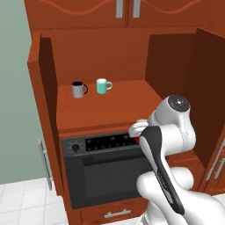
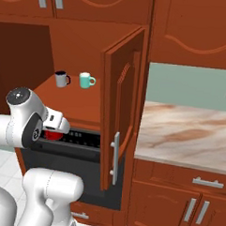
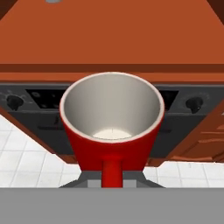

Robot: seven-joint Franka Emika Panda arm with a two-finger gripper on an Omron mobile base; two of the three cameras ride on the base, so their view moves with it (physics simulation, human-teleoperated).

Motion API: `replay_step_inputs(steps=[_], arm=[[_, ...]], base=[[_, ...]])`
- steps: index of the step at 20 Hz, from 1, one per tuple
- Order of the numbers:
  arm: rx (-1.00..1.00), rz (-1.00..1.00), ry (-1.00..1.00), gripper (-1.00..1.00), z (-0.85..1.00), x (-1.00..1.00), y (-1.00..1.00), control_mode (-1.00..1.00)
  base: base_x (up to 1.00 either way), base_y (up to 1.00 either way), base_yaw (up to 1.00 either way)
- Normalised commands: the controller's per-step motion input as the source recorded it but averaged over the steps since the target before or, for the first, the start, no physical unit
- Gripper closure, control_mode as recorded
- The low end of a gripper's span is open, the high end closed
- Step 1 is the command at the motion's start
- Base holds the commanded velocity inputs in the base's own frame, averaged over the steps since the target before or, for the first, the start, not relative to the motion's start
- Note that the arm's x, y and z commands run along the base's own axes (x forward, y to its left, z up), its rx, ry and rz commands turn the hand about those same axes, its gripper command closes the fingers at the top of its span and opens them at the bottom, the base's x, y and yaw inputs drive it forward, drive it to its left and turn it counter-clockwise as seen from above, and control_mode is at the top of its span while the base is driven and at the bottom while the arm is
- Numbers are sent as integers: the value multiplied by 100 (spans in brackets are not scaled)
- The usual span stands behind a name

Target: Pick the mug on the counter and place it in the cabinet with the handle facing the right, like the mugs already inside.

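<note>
- Grey mug (image 1: 78,89): stands upright on the cabinet shelf at the far left, dark handle pointing right.
- Teal mug (image 1: 103,86): upright just beside the grey one on its right, handle also pointing right; the two stand near each other but apart.
- Cabinet (image 1: 103,105): both plain side doors stand open, and the flat wooden shelf in front of the two mugs is bare.
- Oven (image 1: 105,171): dark, built in directly below the shelf, with a knob at the left end of its control strip.
- Red mug (image 3: 111,127): held in the air in front of the oven's control strip, just below the shelf's front edge; in the hand view its pale inside faces the camera and its handle runs down toward the jaws.
- Gripper (image 3: 112,177): the jaws are clenched on the red mug at its handle side; from the right base view a sliver of red shows (image 2: 52,134) beneath the white wrist.
- Bench (image 2: 189,133): marbled slab to the right of the open cabinet door, wooden drawers with silver bar handles under it.
</note>
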Motion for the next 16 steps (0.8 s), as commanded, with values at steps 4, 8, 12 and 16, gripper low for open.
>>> replay_step_inputs(steps=[4,8,12,16], arm=[[0,0,0,100,0,0,0,100],[0,0,0,100,0,0,0,100],[0,0,0,100,0,0,0,100],[0,0,0,100,0,0,0,100]], base=[[30,19,0],[27,18,0],[27,18,0],[27,18,0]])
